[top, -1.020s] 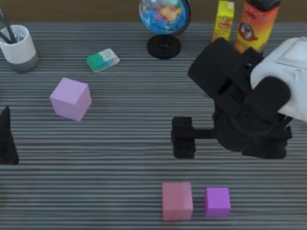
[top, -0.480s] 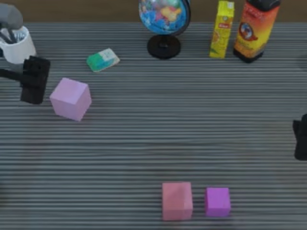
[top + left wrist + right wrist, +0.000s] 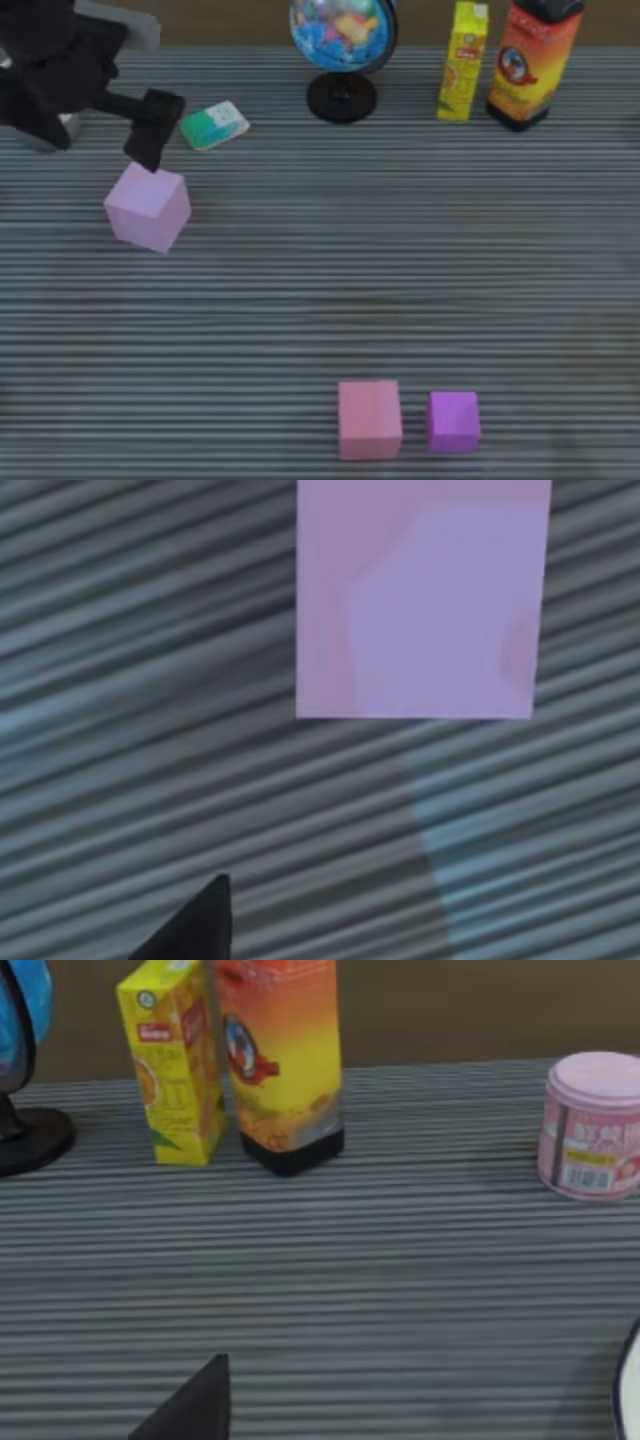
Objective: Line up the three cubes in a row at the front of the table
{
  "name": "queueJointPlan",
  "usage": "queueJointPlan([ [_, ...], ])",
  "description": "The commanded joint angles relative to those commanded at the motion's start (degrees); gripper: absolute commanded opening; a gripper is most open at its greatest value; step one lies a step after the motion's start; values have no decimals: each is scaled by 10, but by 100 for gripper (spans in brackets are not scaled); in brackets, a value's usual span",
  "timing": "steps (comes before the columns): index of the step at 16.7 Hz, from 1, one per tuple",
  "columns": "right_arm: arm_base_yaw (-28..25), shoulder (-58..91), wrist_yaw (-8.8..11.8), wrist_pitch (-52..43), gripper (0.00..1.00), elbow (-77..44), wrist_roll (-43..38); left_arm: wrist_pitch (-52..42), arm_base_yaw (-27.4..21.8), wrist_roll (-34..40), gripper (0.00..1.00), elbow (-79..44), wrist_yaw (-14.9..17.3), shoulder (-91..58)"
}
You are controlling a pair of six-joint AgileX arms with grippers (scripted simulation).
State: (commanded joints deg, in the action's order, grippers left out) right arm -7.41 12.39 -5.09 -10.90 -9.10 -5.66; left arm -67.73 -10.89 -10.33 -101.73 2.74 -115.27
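Lilac cube, left end effector seemingly above

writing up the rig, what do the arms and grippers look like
The left arm is matte black and blocky, with a grey segment near its top and a boxy black left gripper. No cables or markings show. Of the right arm, only a black tip shows in its wrist view.

Left arm reaches in from the top view's upper left, left gripper hanging low; right arm's out of sight.

Large cube far left of small cubes
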Motion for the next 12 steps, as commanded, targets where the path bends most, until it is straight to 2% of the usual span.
queueJointPlan([
  [6, 63, -115, 46, 99, 100, 85, 53, -72, 1, 2, 100, -179, -22, -188],
  [12, 68, -124, 51, 109, 100, 91, 57, -77, 1, 3, 100, -195, -25, -205],
])
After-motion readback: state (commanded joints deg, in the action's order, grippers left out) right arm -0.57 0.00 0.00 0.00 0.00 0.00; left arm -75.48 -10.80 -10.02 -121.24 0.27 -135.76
